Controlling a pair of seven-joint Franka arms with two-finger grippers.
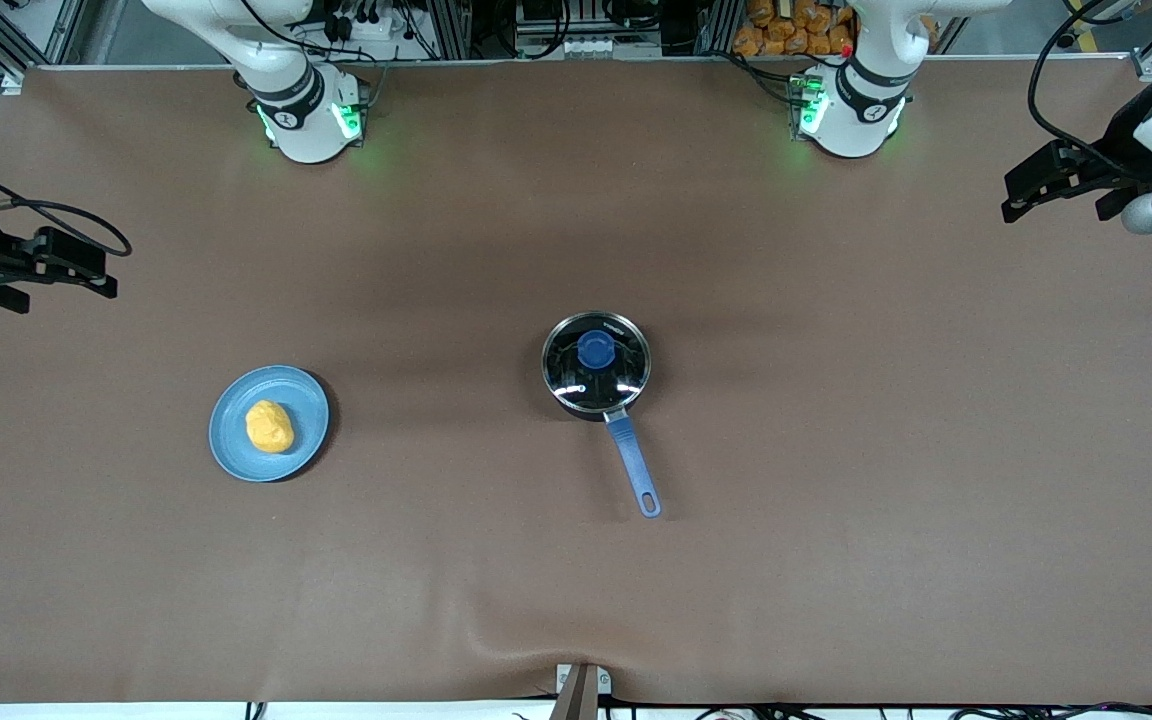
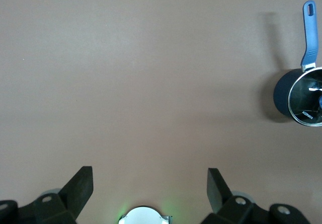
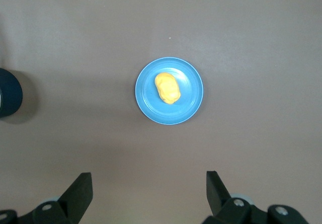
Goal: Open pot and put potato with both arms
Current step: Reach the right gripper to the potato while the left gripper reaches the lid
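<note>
The right gripper (image 1: 86, 270) hangs high over the right arm's end of the table, fingers spread wide with nothing between them. Toward that end, the potato (image 1: 269, 427) lies on a blue plate (image 1: 236, 455). The plate is shallow and sits loose on the cloth, so an off-centre pinch could roll the lumpy potato away or drag the plate along.

At mid-table stands the pot (image 1: 596, 365), lid (image 1: 597, 388) on, knob (image 1: 596, 349) up, handle (image 1: 633, 463) pointing toward the front camera. The knob is small and smooth; a lopsided grip could tilt the glass lid or slide the whole pot, since nothing steadies it.

The left gripper (image 1: 1061, 190) waits over the left arm's end, also spread and empty.

The table (image 1: 836, 520) wears a brown cloth, with a ripple near the front camera's edge. Along the arms' side run metal frames, cables and a heap of orange items (image 1: 786, 30).
</note>
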